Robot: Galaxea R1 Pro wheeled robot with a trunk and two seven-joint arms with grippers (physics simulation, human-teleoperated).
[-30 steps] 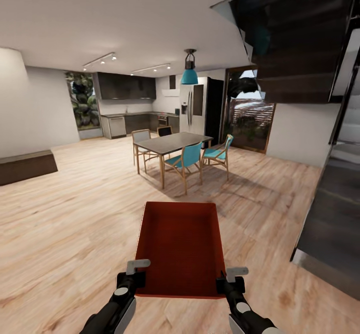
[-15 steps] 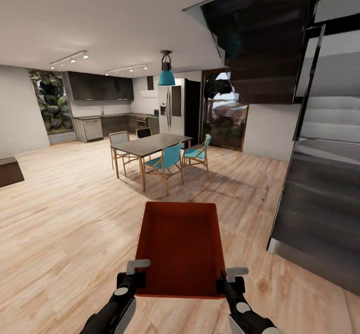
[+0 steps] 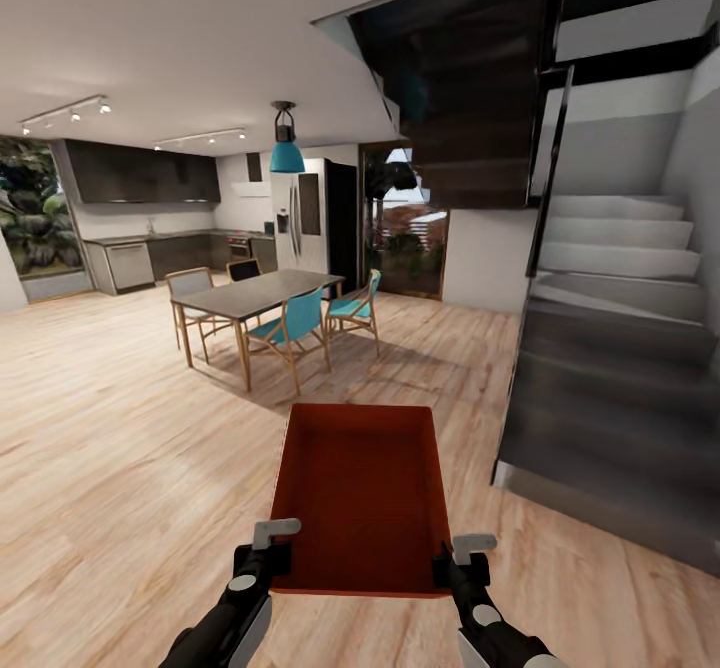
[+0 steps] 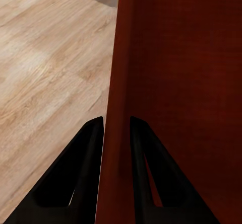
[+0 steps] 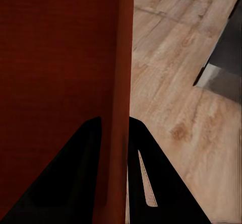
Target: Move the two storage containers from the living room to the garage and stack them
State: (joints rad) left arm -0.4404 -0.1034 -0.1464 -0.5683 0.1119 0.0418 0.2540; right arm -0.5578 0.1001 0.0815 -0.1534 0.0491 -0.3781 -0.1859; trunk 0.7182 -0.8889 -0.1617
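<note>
Staircase (image 3: 620, 348) fills more of my view since I turned; both claws, left gripper (image 3: 262, 548) and right gripper (image 3: 462, 560), clench the storage container (image 3: 362, 493), long axis pointing away.

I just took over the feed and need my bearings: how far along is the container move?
Done: one storage container is lifted, with the left gripper and right gripper each clamping a side wall. In hand: carrying it over the wood-plank floor, with the dining table ahead and the staircase to the right. Left: reaching the garage, setting it down, then stacking the other one.
</note>
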